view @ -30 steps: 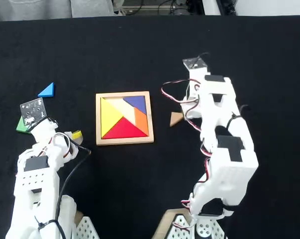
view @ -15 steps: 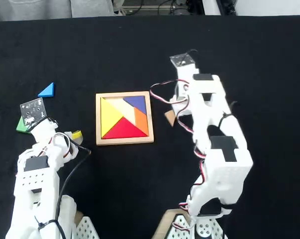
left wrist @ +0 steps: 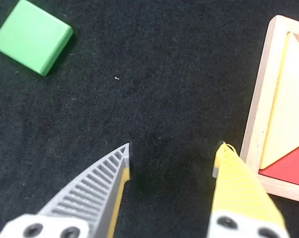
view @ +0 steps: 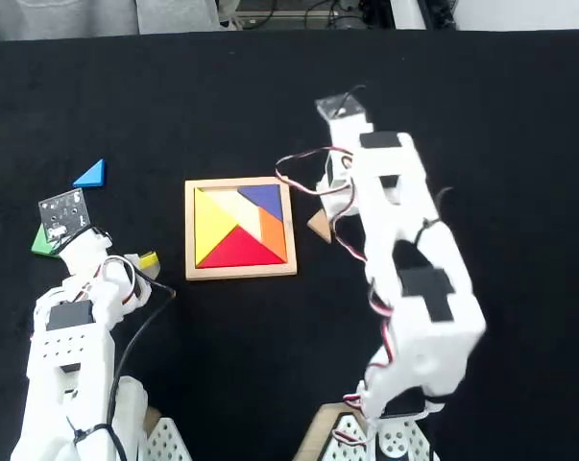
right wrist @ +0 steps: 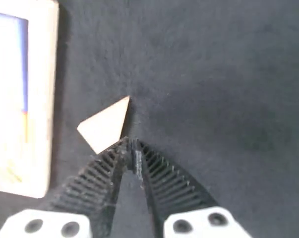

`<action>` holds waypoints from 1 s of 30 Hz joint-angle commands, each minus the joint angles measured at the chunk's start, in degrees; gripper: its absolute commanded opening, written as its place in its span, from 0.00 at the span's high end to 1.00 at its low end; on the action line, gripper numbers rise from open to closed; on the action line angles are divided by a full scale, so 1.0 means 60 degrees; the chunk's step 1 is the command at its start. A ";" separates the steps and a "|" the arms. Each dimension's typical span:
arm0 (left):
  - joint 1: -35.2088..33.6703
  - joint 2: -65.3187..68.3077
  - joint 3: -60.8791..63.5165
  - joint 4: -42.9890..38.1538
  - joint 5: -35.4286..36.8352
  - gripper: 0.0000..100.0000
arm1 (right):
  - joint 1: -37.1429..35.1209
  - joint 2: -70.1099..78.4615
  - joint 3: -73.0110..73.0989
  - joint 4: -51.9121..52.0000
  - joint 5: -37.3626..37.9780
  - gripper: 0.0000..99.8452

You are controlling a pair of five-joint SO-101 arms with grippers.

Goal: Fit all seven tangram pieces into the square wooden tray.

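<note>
From above, the square wooden tray (view: 239, 274) lies a little left of the middle of the black-clothed table (view: 174, 96). In it sit a yellow triangle (view: 210, 226), a red triangle (view: 239, 250), a blue piece (view: 263, 198) and an orange piece (view: 273, 233), all flat, matte and edge to edge. A pale patch (view: 236, 204) between the yellow and the blue may be bare wood; I cannot tell. A tan wooden triangle (view: 319, 226) lies on the cloth just beside the tray's right rim, partly under the right arm (view: 404, 230). Toward the table's left edge lie a small blue triangle (view: 90, 174) and, nearer the arms, a green piece (view: 42, 243) half hidden by the left arm's camera board (view: 62, 212).

The wrist cameras show what the arms cover from overhead. The right gripper (right wrist: 132, 145) has its black ribbed fingers pressed together with nothing between them, their tips right at one edge of the tan triangle. A strip of cloth separates that triangle from the tray's pale rim. On the left, the green piece turns out to be a thick square block with crisp corners. The left gripper (left wrist: 174, 148), one finger grey and ribbed and the other yellow, is spread wide over fuzzy bare cloth and holds nothing. Its yellow finger is close to the tray's left rim.
</note>
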 commanded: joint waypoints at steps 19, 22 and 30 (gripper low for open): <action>0.0066 -0.0161 -0.0051 -0.0161 0.0044 0.73 | -0.1626 0.0227 0.0095 -0.0308 -0.1392 0.73; 0.0095 -0.0161 -0.0051 -0.0161 0.0044 0.73 | -0.1597 0.0872 -0.0300 -0.0308 -0.1392 0.73; 0.0110 -0.0161 -0.0051 -0.0161 0.0044 0.73 | -0.1641 0.1267 -0.0799 -0.0322 -0.1392 0.74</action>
